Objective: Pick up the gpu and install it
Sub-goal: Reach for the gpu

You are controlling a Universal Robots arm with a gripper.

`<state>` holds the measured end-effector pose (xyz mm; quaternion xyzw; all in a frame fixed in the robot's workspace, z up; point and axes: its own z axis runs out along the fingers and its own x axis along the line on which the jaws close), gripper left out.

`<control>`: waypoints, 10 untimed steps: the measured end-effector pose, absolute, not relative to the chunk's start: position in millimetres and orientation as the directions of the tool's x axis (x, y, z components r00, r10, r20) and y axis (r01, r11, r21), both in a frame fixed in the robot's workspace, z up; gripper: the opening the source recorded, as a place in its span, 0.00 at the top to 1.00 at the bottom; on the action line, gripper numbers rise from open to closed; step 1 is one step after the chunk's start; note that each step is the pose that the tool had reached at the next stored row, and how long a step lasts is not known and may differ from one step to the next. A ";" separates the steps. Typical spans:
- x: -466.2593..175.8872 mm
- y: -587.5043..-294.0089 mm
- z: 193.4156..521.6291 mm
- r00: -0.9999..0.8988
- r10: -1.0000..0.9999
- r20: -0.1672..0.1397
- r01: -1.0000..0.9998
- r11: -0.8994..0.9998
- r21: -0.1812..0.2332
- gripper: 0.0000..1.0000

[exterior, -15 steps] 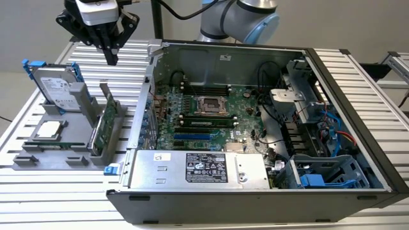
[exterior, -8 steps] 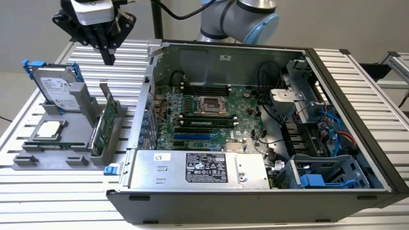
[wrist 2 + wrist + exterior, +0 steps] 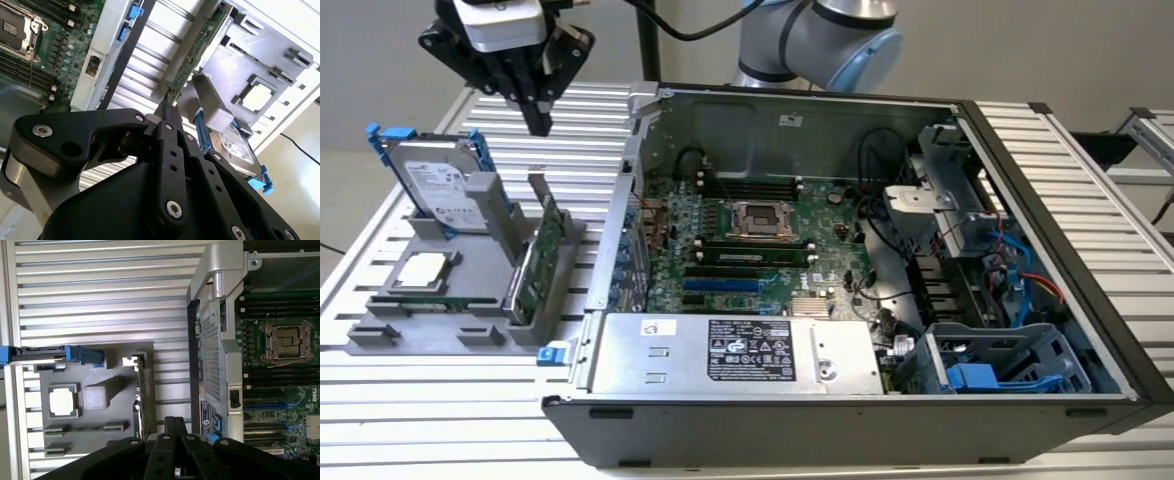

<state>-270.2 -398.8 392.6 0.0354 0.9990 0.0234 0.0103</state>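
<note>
gripper [image 3: 538,125]: upper left of the exterior view, jaws drawn together, nothing held.
gpu [image 3: 540,257]: stood on edge in grey holder [image 3: 420,336], left side, beside computer case [image 3: 854,425], below the gripper.

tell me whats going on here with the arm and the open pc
The arm's gripper, shut and holding nothing, hangs above the grey holder that sits beside the open computer case, on the exterior view's left. The gpu stands on edge in that holder, not yet picked up, with the hard drive upright nearby.
</note>
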 end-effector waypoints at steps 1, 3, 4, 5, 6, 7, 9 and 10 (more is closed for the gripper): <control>-271.2 -398.8 392.6 -0.997 0.071 -0.019 0.070 0.996 0.047 1.00; -273.1 -398.8 392.6 -0.997 0.071 -0.019 0.070 0.996 0.047 1.00; -274.0 -398.8 392.6 -0.997 0.071 -0.019 0.070 0.996 0.047 1.00; -274.8 -398.8 392.6 -0.997 0.071 -0.019 0.070 0.996 0.047 1.00; -275.7 -398.8 392.6 -0.997 0.071 -0.019 0.070 0.996 0.047 1.00; -276.5 -398.8 392.6 -0.997 0.071 -0.019 0.070 0.996 0.047 1.00; -278.1 -398.8 392.6 -0.997 0.071 -0.019 0.070 0.996 0.047 1.00; -278.9 -398.8 392.5 -0.997 0.071 -0.019 0.070 0.996 0.047 1.00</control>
